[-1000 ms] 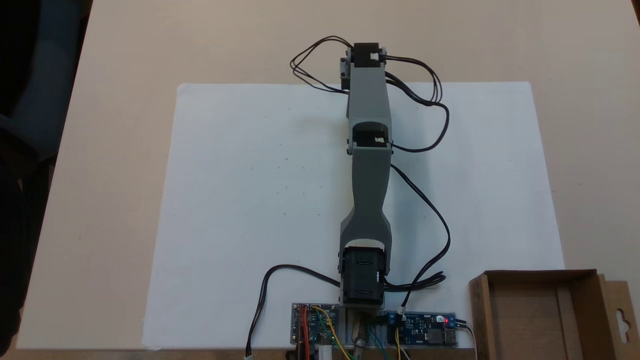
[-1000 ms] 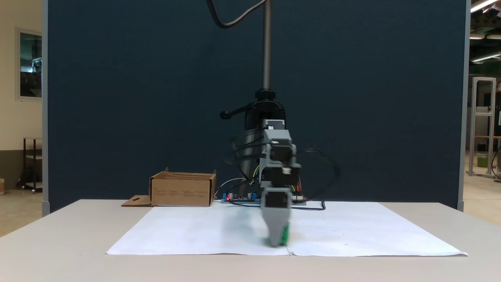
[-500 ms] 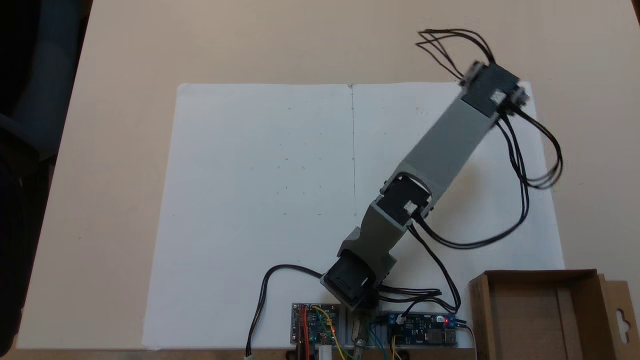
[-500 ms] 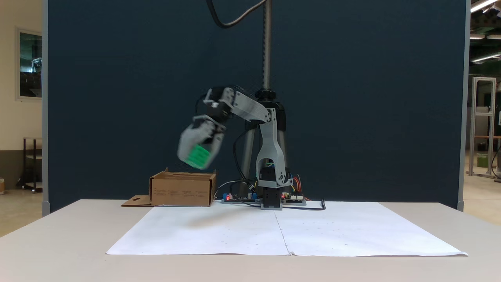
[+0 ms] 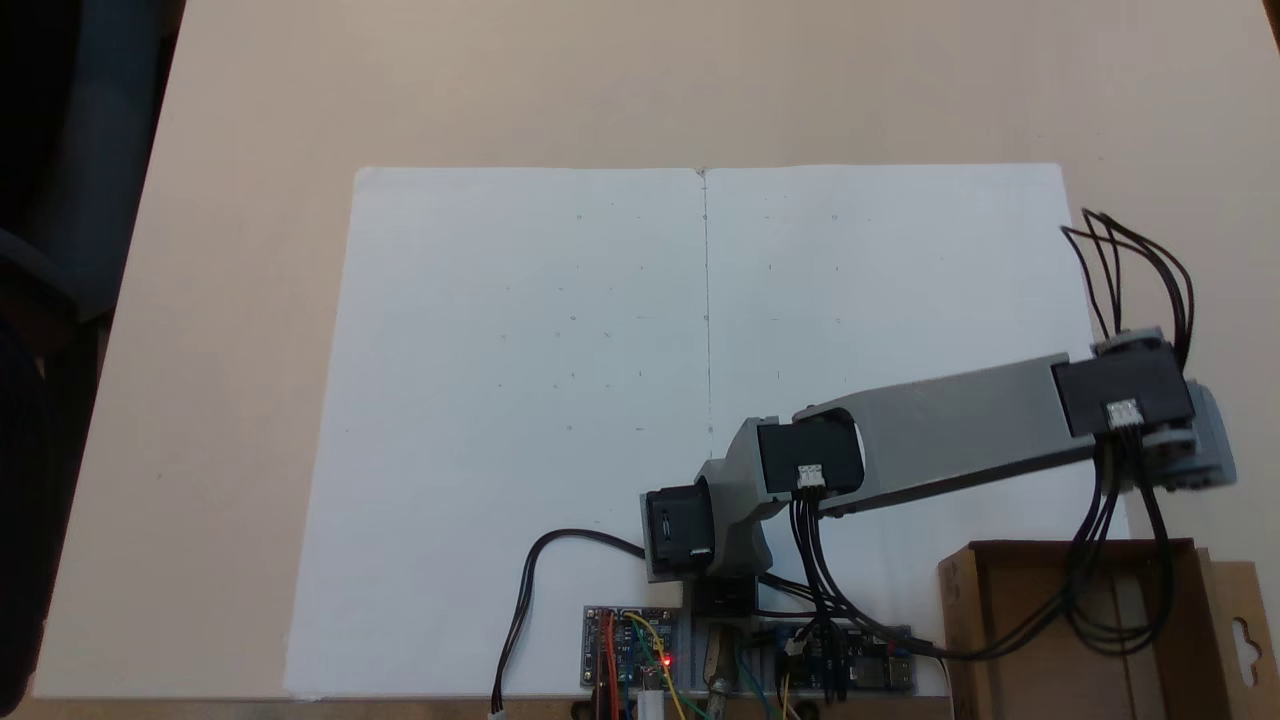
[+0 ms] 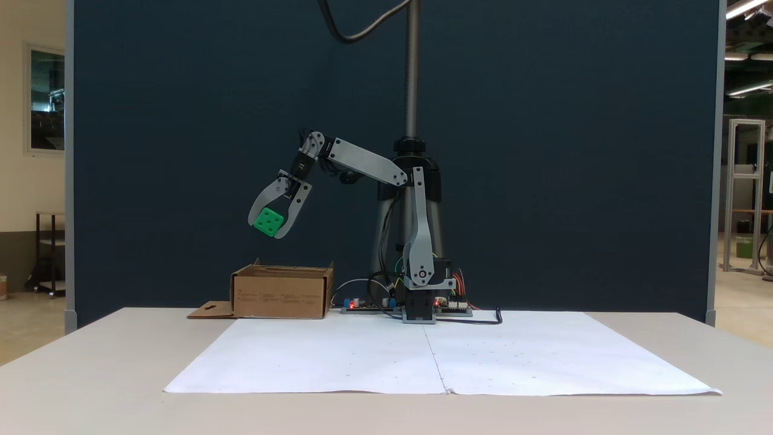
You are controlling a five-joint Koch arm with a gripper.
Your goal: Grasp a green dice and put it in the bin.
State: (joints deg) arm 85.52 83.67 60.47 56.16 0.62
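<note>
In a fixed view from the front, my gripper (image 6: 266, 229) hangs in the air, shut on the green dice (image 6: 269, 222), whose pips face the camera. It is well above the bin (image 6: 281, 294), a low brown cardboard box, and over its left half as that view shows it. In a fixed view from above, the grey arm (image 5: 950, 425) reaches right, its wrist (image 5: 1128, 400) just past the far wall of the bin (image 5: 1025, 640). The dice is hidden under the wrist there.
A white paper sheet (image 5: 520, 400) covers the table in front of the arm's base (image 5: 690, 520). Circuit boards (image 5: 630, 650) sit at the base. Black cables (image 5: 1110, 600) droop over the bin. The bin's flap (image 5: 1240, 625) sticks out to the right.
The arm has lifted off the far middle of the paper and swung round towards the bin, carrying the dice up with it.
</note>
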